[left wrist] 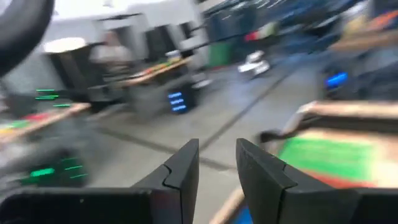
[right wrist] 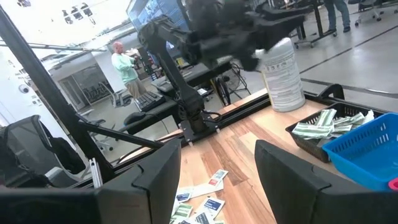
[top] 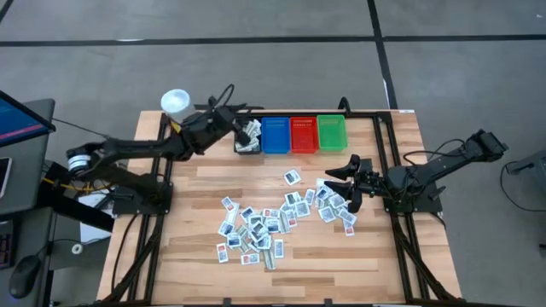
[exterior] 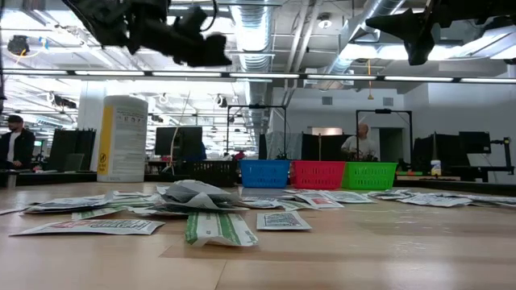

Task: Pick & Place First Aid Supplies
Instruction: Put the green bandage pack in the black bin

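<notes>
Packets of first aid supplies (top: 264, 223), small, flat, white and pale blue with blue, red or dark marks, lie in a loose scatter across the middle of the wooden counter (top: 196, 273), thinning out toward its right edge. More of the same packets already sit in the black plastic bin (top: 247, 141) at the far edge, the first in a row of 4; next to it stand the blue bin (top: 275, 136), the red bin (top: 304, 135) and the green bin (top: 332, 134), whose contents I cannot make out. A white cylindrical tub with a yellow label (top: 175, 102) stands by the far left corner.

The left gripper (top: 237, 119) hangs over the black bin, its fingers set narrowly apart with nothing visible between them. The right gripper (top: 348, 186) hovers above the right end of the scatter, fingers wide and empty.

The packets overlap heavily, so my guess is that a descent by the right gripper could pinch 2 at once or slide a thin packet along the wood instead of lifting it. A packet released above a bin wall could also land outside or in the neighbouring colour.
</notes>
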